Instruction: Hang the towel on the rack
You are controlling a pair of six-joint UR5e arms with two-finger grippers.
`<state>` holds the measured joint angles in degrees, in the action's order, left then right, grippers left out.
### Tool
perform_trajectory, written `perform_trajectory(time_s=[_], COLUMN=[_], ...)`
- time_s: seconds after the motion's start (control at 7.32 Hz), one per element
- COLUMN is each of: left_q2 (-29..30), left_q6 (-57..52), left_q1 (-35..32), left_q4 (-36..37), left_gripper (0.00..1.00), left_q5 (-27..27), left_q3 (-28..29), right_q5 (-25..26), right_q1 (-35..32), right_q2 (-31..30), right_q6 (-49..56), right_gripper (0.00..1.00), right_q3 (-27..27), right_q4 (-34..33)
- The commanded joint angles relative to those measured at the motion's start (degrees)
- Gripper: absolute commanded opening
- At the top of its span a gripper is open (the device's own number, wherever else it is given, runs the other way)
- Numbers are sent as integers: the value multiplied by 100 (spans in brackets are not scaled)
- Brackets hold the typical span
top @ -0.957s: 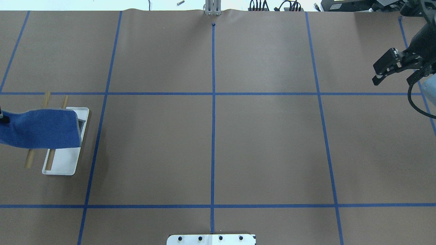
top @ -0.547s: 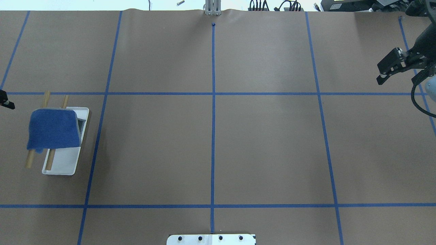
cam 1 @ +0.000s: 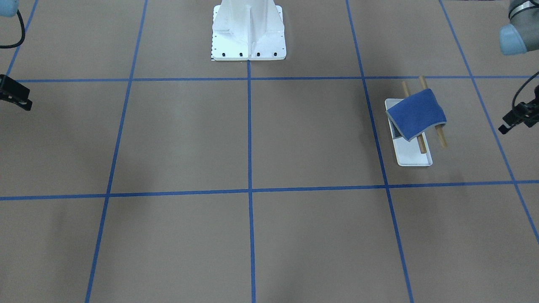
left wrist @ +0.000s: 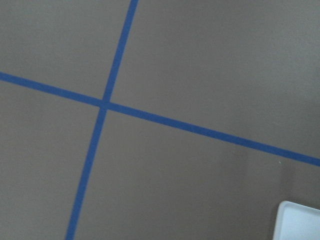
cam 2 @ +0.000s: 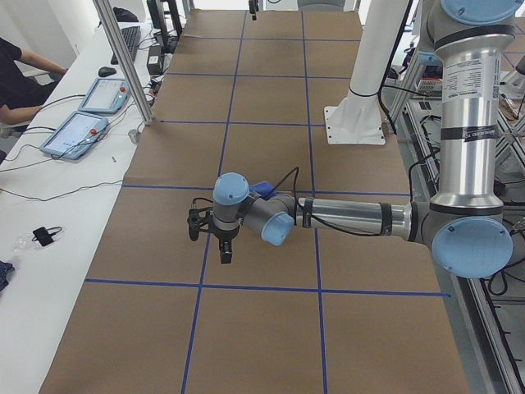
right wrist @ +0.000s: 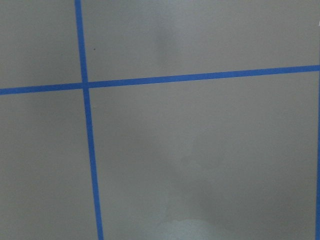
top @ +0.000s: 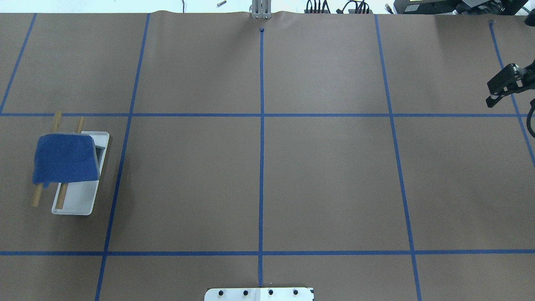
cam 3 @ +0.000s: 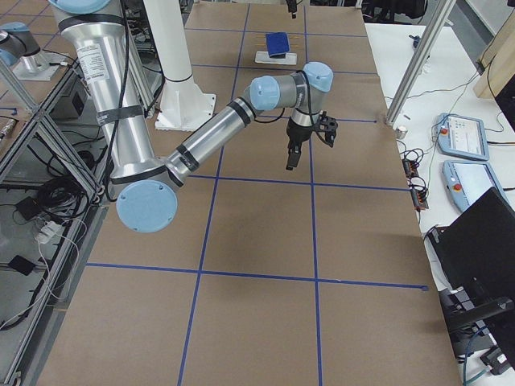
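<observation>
The small square royal-blue cloth towel (top: 62, 159) with a thin pale grey edge is being carried by the small rack (top: 77, 200), a stand with a flat white tray base and two parallel tan wooden rods (top: 36, 196). The towel is being draped across both rods around their middle, and bare rod ends are being left showing on either side of it. One edge is being hung over the white tray and the other over the outer rod. The rack is being stood on the brown paper-covered table (top: 326, 175), which is marked with blue tape lines, in the robot's left half.

The black two-finger left gripper (cam 1: 507, 121) is being held beside the rack on its outer side, apart from the towel. Its fingers appear to be spread, and nothing is being gripped. The black two-finger right gripper (top: 492, 93) is being held at the opposite edge of the table, well apart from rack and towel, with its fingers likewise spread and empty.

The large white bolted pedestal (cam 1: 248, 29) is being shown at the robot's side of the table, on the centre tape line. In both wrist views, mostly brown paper and blue tape are being shown.
</observation>
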<state>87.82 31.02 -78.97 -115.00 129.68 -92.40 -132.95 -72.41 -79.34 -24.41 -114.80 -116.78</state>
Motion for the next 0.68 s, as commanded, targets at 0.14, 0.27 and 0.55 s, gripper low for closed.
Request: perform_trajectory(time_s=[0.14,0.27,0.55], left_q2=[648,562,543], left_q6=[-3244,-3408,-3366], left_q1=[-864,-909,-918], left_q4=[1067,1007,998], left_gripper=[98,98,98], left_q5=[-13,-5,-5], left_q3=[538,574,697], right_q5=[-72,-81,-108], right_q1=[-780,-940,-1195], right_q2=[-739,-793,-1047], right_q6=[546,899,1200], right_gripper=[100,100,100], right_q3=[1175,1475,1698], right_q4=[1829,1895,2096])
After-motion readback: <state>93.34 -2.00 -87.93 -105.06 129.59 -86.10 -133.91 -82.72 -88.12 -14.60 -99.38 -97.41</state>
